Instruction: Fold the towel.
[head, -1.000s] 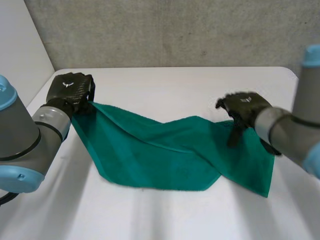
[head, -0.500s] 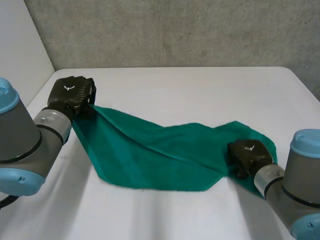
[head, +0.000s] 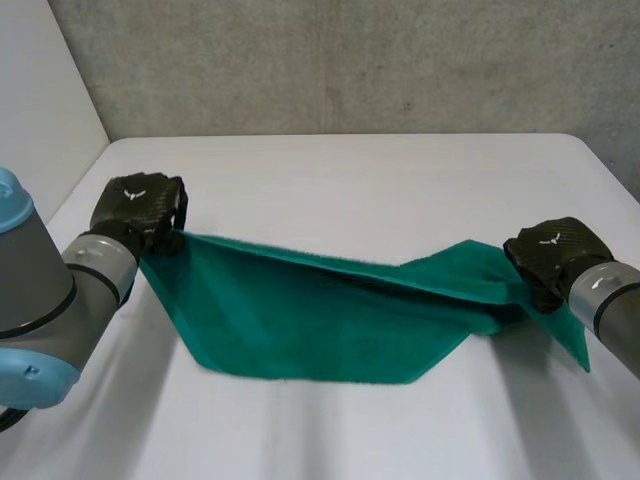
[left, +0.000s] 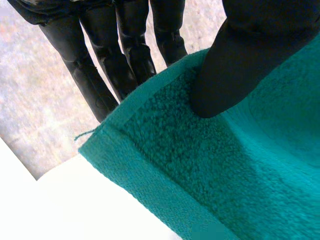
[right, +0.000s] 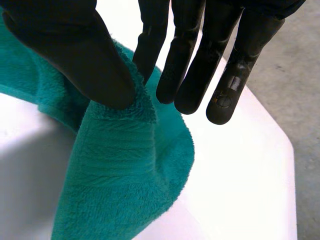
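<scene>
The green towel (head: 320, 325) lies mid-desk, its far edge raised and drawn fairly taut while the near part rests in a loose trapezoid on the smooth white desk (head: 350, 180). The left hand (head: 140, 205) pinches one far corner between thumb and fingers toward the desk's left side. The right hand (head: 550, 255) pinches the opposite end toward the desk's right side. This looks like the lift before the first fold. Next, both hands probably need to carry that edge evenly over the near one. The cloth is nubby terry with a flat hemmed border.
</scene>
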